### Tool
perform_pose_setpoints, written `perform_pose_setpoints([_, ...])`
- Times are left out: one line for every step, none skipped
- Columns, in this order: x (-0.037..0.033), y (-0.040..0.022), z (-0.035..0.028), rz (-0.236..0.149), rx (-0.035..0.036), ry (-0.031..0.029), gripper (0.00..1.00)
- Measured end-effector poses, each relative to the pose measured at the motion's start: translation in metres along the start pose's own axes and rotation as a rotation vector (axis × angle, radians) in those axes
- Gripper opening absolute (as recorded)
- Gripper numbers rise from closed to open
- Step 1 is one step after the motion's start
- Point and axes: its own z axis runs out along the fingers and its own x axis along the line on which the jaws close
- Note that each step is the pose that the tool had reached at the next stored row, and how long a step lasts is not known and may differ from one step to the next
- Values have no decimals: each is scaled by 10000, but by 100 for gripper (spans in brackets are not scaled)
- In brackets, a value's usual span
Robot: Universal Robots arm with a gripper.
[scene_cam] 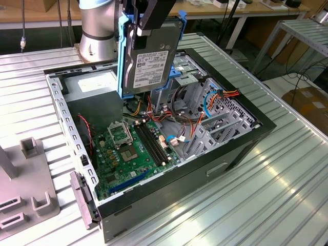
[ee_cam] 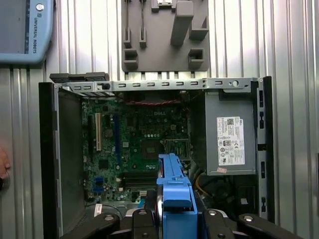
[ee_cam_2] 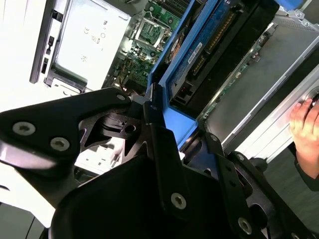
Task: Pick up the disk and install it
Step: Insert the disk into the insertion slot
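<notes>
The claw (scene_cam: 147,26), clamped on the top edge of the disk (scene_cam: 151,59), holds it upright above the open computer case (scene_cam: 241,154), so pickup looks done and installing is in hand, likely calling for careful alignment with the case's drive cage (scene_cam: 220,115).

The exterior view stands apart from me, high and to one side, and looks slantwise down on the open computer case (scene_cam: 220,164) below my gripper (scene_cam: 145,23). The first wrist view looks straight down past my gripper into this case. The second wrist view sits very close behind my gripper and looks along the disk (ee_cam_2: 197,55), downward. All three share the motherboard (scene_cam: 133,148) under my gripper.
</notes>
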Motion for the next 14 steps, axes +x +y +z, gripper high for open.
perform_pose_setpoints([8,-3,0,0,0,0,37])
perform_pose_setpoints([17,-6,1,0,0,-1,37])
perform_pose_setpoints([27,-9,0,0,0,-1,37])
perform_pose_setpoints([42,-12,0,0,0,-1,37])
perform_pose_setpoints([49,-13,1,-1,1,-2,37])
perform_pose_setpoints([58,-15,0,0,0,-1,37])
perform_pose_setpoints([68,-18,1,0,0,-1,37])
perform_pose_setpoints([74,-19,1,0,1,-2,37])
perform_pose_setpoints([83,-22,0,0,0,-1,37])
perform_pose_setpoints([89,-24,0,0,0,0,37])
perform_pose_setpoints([96,-26,1,0,1,-2,37])
perform_pose_setpoints([101,-29,1,0,0,-1,37])
perform_pose_setpoints([106,-33,0,0,1,-1,37])
perform_pose_setpoints([107,-37,0,0,0,-1,37])
